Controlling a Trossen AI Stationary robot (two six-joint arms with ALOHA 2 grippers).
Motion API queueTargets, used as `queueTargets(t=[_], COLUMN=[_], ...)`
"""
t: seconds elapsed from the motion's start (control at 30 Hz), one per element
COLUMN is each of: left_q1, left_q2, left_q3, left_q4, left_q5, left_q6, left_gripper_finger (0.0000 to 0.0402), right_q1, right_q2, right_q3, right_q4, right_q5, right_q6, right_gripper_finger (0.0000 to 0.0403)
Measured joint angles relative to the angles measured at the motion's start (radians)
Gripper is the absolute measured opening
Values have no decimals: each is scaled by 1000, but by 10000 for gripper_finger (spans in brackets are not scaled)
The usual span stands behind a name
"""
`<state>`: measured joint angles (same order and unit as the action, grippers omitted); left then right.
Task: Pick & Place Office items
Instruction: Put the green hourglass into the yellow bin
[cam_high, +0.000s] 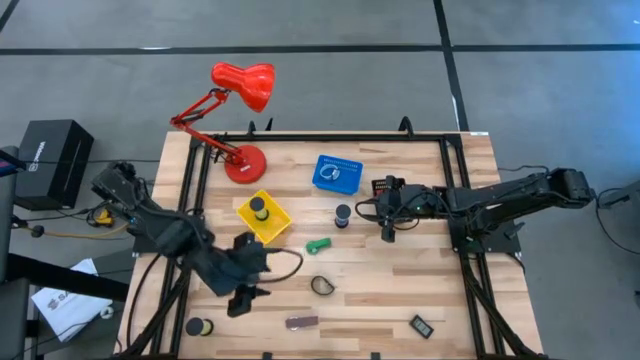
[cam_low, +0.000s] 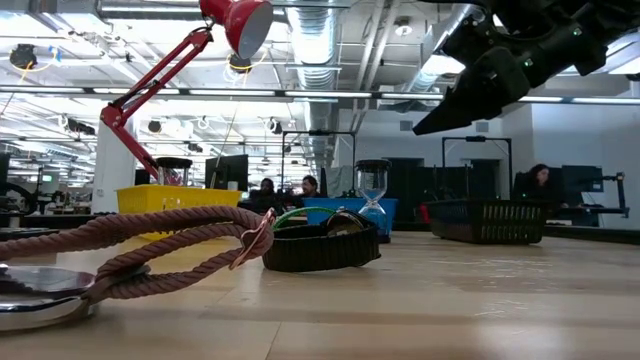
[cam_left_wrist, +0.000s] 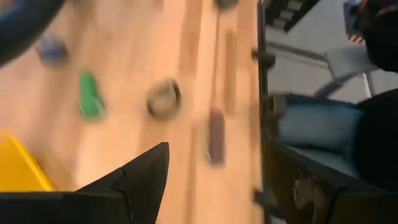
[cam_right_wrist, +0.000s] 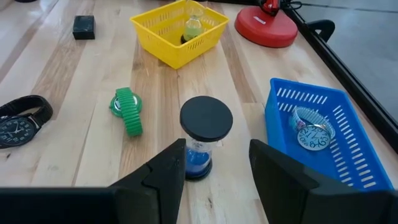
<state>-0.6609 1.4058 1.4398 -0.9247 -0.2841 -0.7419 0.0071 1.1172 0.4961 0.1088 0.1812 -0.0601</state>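
Note:
My right gripper (cam_right_wrist: 217, 144) is open and hangs above the table's middle (cam_high: 386, 230). A small hourglass (cam_right_wrist: 205, 134) with a black cap and blue sand stands a little beyond its fingertips, untouched. A green watch (cam_right_wrist: 127, 111), a black watch (cam_right_wrist: 18, 121) and a black block (cam_right_wrist: 83, 27) lie on the wood past it. My left gripper (cam_high: 240, 297) is open and hangs over the near left of the table. In its blurred wrist view the green watch (cam_left_wrist: 90, 96), the black loop (cam_left_wrist: 163, 99) and the brownish bar (cam_left_wrist: 216, 134) lie below.
A yellow basket (cam_high: 263, 216) holds an hourglass (cam_right_wrist: 194, 28), and a blue basket (cam_high: 337, 173) holds a watch (cam_right_wrist: 314, 130). The red lamp's base (cam_high: 245, 163) stands at the far left. A black-capped hourglass (cam_high: 198, 326) lies near the front edge. A person's legs (cam_left_wrist: 317, 124) show beyond the table.

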Motion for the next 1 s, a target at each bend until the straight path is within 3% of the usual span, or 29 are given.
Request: queueTargets(t=[0.2, 0.57, 0.73, 1.0], left_q1=[-57, -165, -214, -316], left_q2=[29, 70, 70, 70], left_q3=[-98, -284, -329, -365], left_q4=[-1, 0, 5, 10], left_q5=[183, 512, 535, 536], left_q6=[-358, -670, -809, -836], left_gripper_finger=[266, 304, 295, 276], right_q1=[-5, -83, -123, -172], right_q2=[0, 0, 0, 0], right_q3=[0, 0, 0, 0], right_q4=[1, 56, 120, 125], right_q5=[-1, 0, -1, -1], right_q6=[-1, -171, -177, -177], right_gripper_finger=[168, 168, 168, 168])
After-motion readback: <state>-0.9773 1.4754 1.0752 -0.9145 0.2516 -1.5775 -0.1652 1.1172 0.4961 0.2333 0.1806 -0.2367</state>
